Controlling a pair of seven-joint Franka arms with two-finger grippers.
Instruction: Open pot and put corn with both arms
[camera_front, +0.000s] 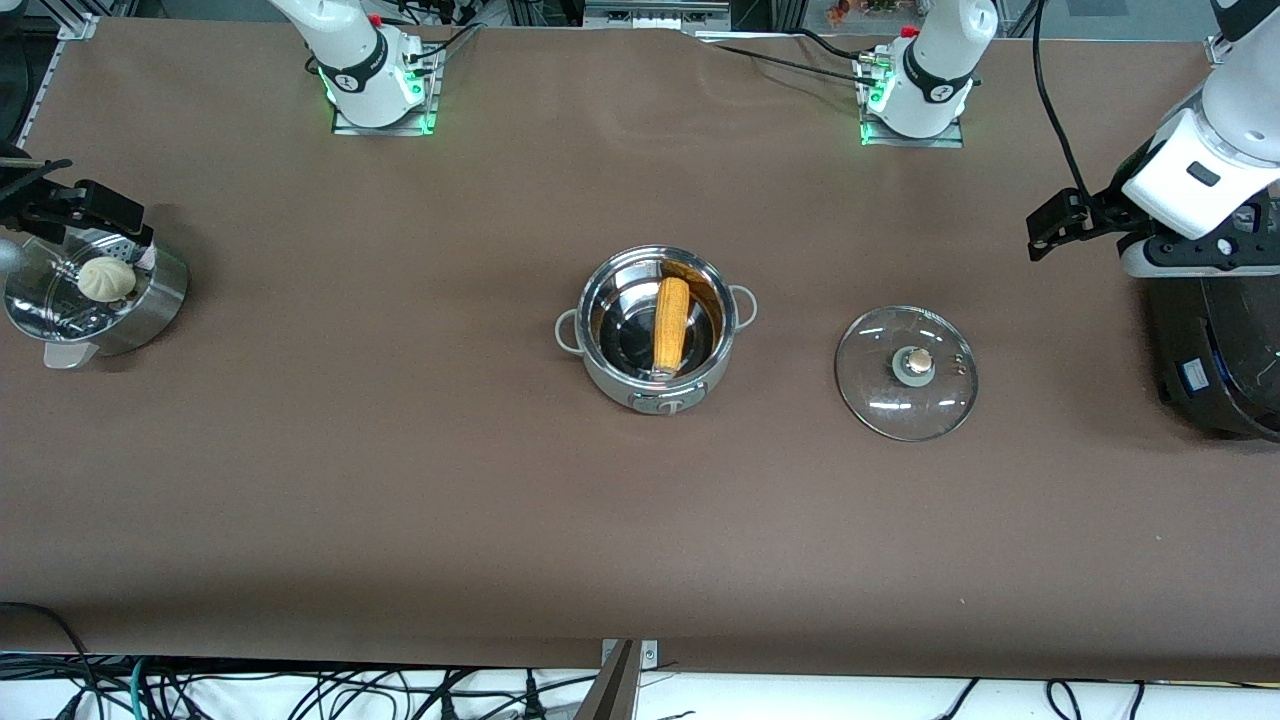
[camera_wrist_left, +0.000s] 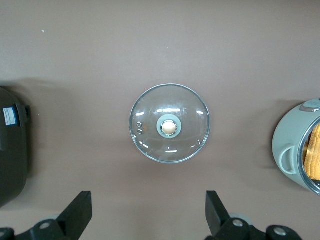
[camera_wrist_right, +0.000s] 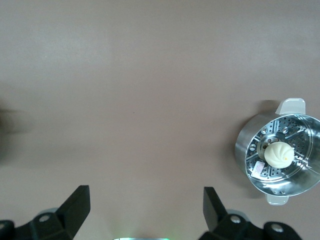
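The pot (camera_front: 612, 383) stands lidless mid-table, and the corn (camera_front: 671, 322) lies inside it, leaning on the wall. The glass lid (camera_front: 880, 385) with its tan knob lies flat on the table beside the pot, toward the left arm's end. My left gripper (camera_front: 1055, 225) is open and empty, high up near the black cooker. Its wrist view (camera_wrist_left: 148, 212) shows the lid (camera_wrist_left: 187, 107) below, with the pot (camera_wrist_left: 287, 150) and the corn (camera_wrist_left: 314, 157) at the edge. My right gripper (camera_front: 90, 205) is open and empty over the steamer; it also shows in its wrist view (camera_wrist_right: 146, 210).
A steel steamer vessel (camera_front: 160, 300) with a white bun (camera_front: 106, 278) stands at the right arm's end; it also shows in the right wrist view (camera_wrist_right: 250, 145). A big black cooker (camera_front: 1215, 350) stands at the left arm's end. Brown table surface lies around the pot.
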